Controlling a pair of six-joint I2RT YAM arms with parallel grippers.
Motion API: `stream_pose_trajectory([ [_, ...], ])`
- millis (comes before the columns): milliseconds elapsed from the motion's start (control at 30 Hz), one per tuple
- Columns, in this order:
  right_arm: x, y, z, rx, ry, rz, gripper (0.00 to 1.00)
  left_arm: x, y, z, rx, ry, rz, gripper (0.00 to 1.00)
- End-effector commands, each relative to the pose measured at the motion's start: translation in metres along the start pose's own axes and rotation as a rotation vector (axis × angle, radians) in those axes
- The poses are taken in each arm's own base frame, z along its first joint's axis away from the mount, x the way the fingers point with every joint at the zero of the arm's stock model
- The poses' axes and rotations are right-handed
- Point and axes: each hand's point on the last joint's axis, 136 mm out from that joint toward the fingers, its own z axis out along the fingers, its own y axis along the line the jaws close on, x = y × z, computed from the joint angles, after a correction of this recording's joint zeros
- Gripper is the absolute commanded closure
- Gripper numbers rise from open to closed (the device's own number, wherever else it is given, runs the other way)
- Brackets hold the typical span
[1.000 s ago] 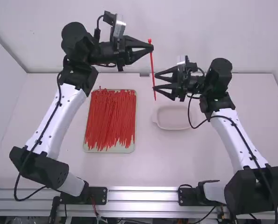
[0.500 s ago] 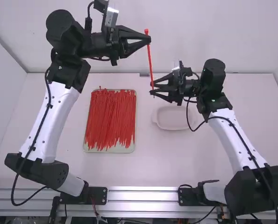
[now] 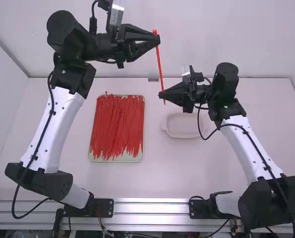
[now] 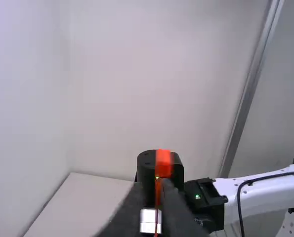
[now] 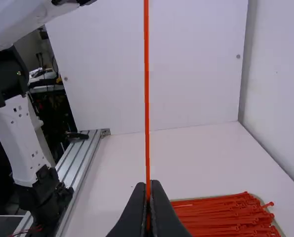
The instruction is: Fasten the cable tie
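The white table carried a tray heaped with loose red ties, and a white dish sat just to the right of it. The left arm rose high above the tray's far end, and the right arm reached in over the dish towards it. The left gripper was pressed together on the head end of a single tie, which hung nearly upright in the air, above the table's far side between tray and dish. The right gripper pinched the same tie close to its lower tip, jaws shut flat against the strap, which ran straight up from them
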Motion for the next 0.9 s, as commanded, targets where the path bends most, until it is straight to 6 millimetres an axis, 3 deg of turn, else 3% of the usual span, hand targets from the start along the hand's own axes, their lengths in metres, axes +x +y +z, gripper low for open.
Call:
stream_pose_trajectory([
  [0,-0.008,0.003,0.001,-0.013,-0.004,-0.02,1.0,-0.008,-0.001,0.001,-0.009,-0.014,0.022,0.67],
  [33,-0.008,0.003,0.001,-0.013,-0.005,-0.025,1.0,-0.008,0.002,0.001,-0.016,-0.016,0.023,0.47],
  [67,-0.008,0.003,0.001,-0.012,-0.005,-0.028,1.0,-0.006,0.003,0.001,-0.019,-0.015,0.031,0.39],
  [133,-0.01,0.002,0.0,-0.01,-0.008,-0.044,1.0,-0.004,0.005,0.001,-0.022,-0.008,0.047,0.08],
  [167,-0.012,0.001,-0.002,-0.002,-0.01,-0.044,1.0,-0.001,0.007,0.001,-0.026,-0.001,0.052,0.01],
  [433,-0.041,-0.008,-0.027,0.058,-0.052,-0.066,1.0,0.019,0.015,0.0,-0.047,0.056,0.081,0.01],
  [567,-0.055,-0.016,-0.041,0.125,-0.082,-0.071,1.0,0.027,0.031,-0.002,-0.134,0.069,0.049,0.01],
  [867,-0.067,-0.06,-0.087,0.389,-0.167,0.008,1.0,0.036,0.051,-0.014,-0.212,0.092,0.025,0.01],
])
